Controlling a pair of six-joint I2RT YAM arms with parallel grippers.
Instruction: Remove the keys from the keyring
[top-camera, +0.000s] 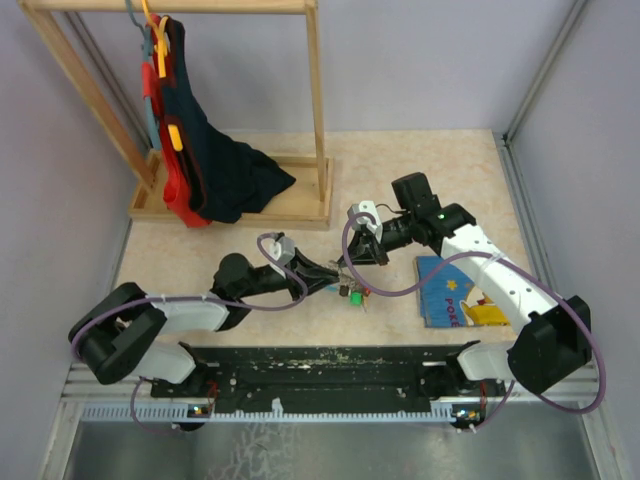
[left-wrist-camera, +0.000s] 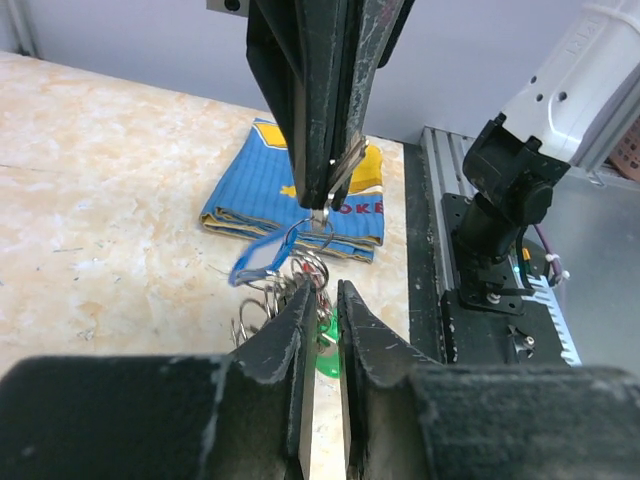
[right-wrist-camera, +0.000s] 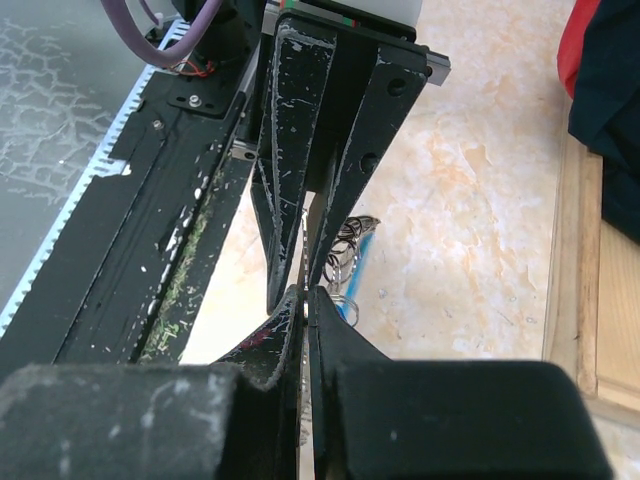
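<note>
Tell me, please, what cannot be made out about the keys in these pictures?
Top view: keys too small to count.
Left wrist view: left hand hides most keys; the green and blue keys show.
Right wrist view: the right hand covers most of the keyring; a blue key visible.

Shiny metal keyring (left-wrist-camera: 310, 270), glossy green plastic key (left-wrist-camera: 326, 360) — scuffed matt black fingers (left-wrist-camera: 285, 340), smooth marbled table (left-wrist-camera: 120, 200).

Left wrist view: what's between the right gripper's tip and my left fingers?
In the left wrist view, the keyring, pinched by the right gripper, hangs there; a green key shows in the left gripper's narrow gap.
</note>
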